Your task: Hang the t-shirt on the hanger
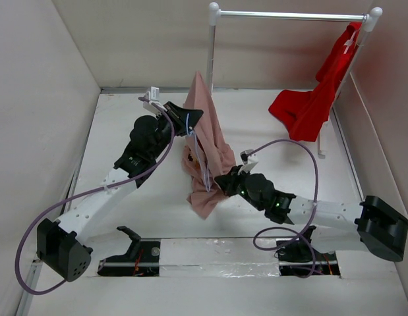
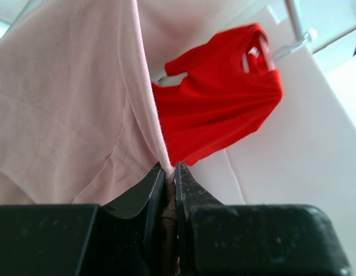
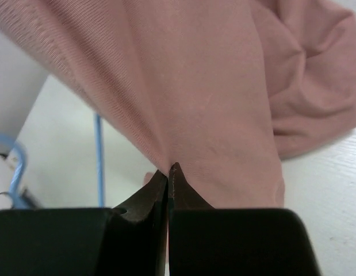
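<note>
The dusty-pink t-shirt (image 1: 213,148) hangs bunched in mid-table, lifted at its top and trailing down to the table. My left gripper (image 1: 192,120) is shut on a seamed edge of the shirt (image 2: 62,103) and holds it up; the cloth is pinched between the jaws (image 2: 170,169). My right gripper (image 1: 223,183) is shut on a fold of the shirt (image 3: 224,86) lower down, at its right side (image 3: 168,169). The hanger (image 1: 202,161) shows as a thin pale line running down the front of the shirt; a thin bluish bar (image 3: 99,155) shows in the right wrist view. Its hook is hidden.
A white-posted rack with a metal bar (image 1: 289,14) stands at the back right, with a bright red garment (image 1: 309,105) hanging from it and drooping to the table; the garment also shows in the left wrist view (image 2: 218,103). Walls close in the left, right and back.
</note>
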Controlling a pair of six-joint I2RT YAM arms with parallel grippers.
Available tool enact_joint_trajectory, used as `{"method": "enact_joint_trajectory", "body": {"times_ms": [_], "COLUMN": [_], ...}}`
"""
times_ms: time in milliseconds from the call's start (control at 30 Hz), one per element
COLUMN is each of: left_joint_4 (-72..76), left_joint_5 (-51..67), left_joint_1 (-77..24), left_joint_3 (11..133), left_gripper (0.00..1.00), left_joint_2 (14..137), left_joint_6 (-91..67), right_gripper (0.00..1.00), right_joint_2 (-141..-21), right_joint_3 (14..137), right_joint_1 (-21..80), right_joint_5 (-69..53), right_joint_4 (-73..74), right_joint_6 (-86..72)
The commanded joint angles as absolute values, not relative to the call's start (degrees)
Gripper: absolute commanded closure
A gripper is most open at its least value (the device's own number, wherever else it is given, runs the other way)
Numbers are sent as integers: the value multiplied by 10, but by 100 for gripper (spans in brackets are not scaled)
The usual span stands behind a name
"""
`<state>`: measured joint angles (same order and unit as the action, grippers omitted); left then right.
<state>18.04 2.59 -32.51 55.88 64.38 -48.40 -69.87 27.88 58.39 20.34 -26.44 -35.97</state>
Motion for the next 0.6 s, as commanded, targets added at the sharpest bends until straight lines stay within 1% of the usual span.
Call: {"method": "enact_joint_trajectory", "body": {"times_ms": [0, 67, 233, 367, 433, 567], "left_joint_4": [331, 350, 404, 426, 423, 391], "left_joint_5": [-30, -57, -105, -73, -84, -148], "left_joint_1": [-319, -319, -319, -298, -298, -298], "left_joint_3": [606, 614, 608, 627, 642, 699], "left_gripper": [100, 100, 100, 100, 100, 100], "left_joint_2": [632, 642, 671, 700, 706, 719], "left_joint_6": [-503, -509, -511, -547, -536, -476], "right_gripper": [100, 100, 100, 100, 100, 100], "right_joint_2": [-665, -640, -612, -618, -624, -620], "right_joint_3": [263, 262, 263, 258, 252, 251], "right_joint_1": [617, 637, 661, 700, 718, 764], "right_joint_5": [173, 169, 91, 95, 84, 59], "right_joint_4": [-206, -158, -99, -54, -39, -11], "right_joint_6": [-371, -377, -380, -399, -406, -441]}}
